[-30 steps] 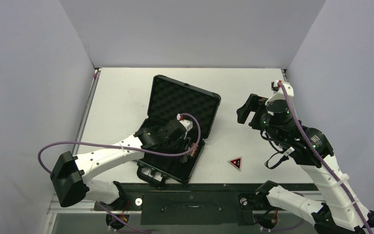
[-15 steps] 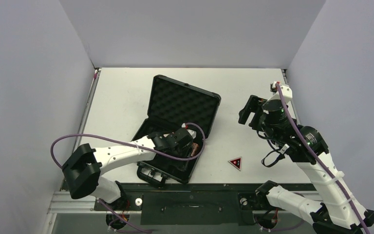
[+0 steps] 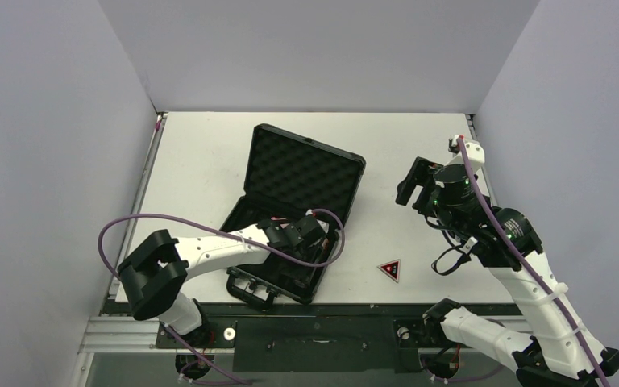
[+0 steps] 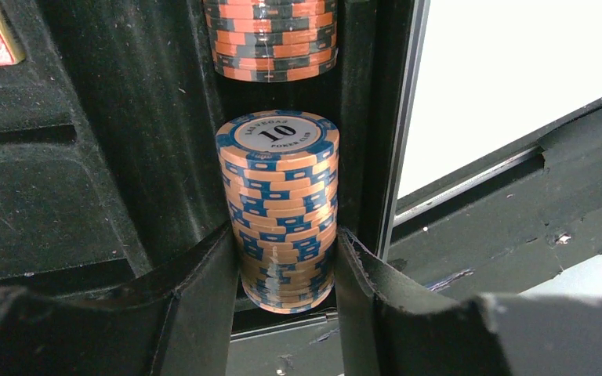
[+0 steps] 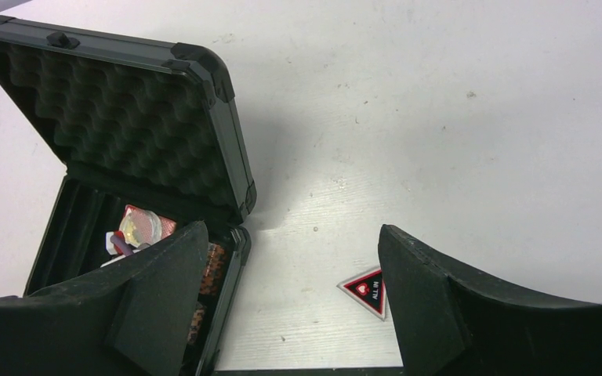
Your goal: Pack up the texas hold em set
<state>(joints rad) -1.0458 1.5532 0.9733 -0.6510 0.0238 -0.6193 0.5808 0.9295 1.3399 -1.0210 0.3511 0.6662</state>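
In case (image 3: 302,169): one chip roll (image 4: 270,39) | left gripper (image 4: 286,243) grips second chip roll (image 4: 282,196) there | right gripper (image 5: 294,235) wide, empty | triangle (image 3: 389,269) outside case

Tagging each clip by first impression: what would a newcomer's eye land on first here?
The open black case stands out in the middle of the table, its foam-lined lid raised. The left gripper is inside it, clamped on a roll of orange-and-blue chips in a slot. To the case's right a small red-black triangle lies alone, and the right gripper hangs open over that side.
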